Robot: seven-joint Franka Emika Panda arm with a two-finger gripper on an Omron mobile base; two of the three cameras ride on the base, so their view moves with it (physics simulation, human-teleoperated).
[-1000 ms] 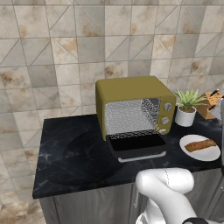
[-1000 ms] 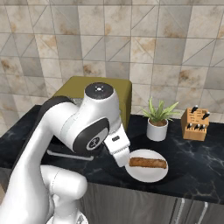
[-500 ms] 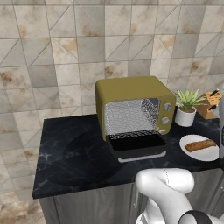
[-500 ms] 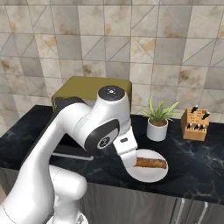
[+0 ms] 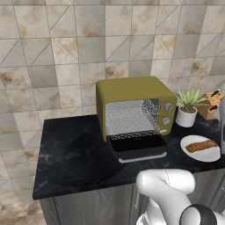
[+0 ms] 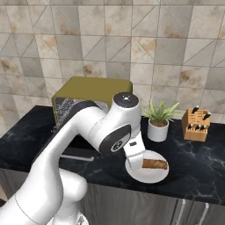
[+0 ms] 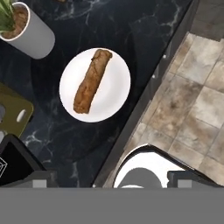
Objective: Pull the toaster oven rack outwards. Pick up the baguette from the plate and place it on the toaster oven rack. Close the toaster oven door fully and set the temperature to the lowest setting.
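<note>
Fingers (image 7: 43,184) of the gripper (image 7: 113,183) stand spread wide and empty above the counter's front edge, so picking up well likely means shifting over the baguette (image 7: 91,81), turning to straddle its narrow width, then lowering at mid-length. From the hand view, the baguette lies diagonally across the white plate (image 7: 114,89), beside the toaster oven (image 5: 134,107). Farther off, the left base view adds the toaster oven door (image 5: 138,146) folded down and the toaster oven rack (image 5: 134,133) at the cavity mouth.

Toaster oven (image 5: 134,94): olive-yellow body, black door (image 5: 139,146), grey knobs. Baguette (image 7: 91,81): orange-brown, on plain white plate (image 7: 117,85). Counter (image 5: 74,154): black, white-veined marble; wall (image 5: 66,48): beige-grey triangle-patterned tiles.
</note>
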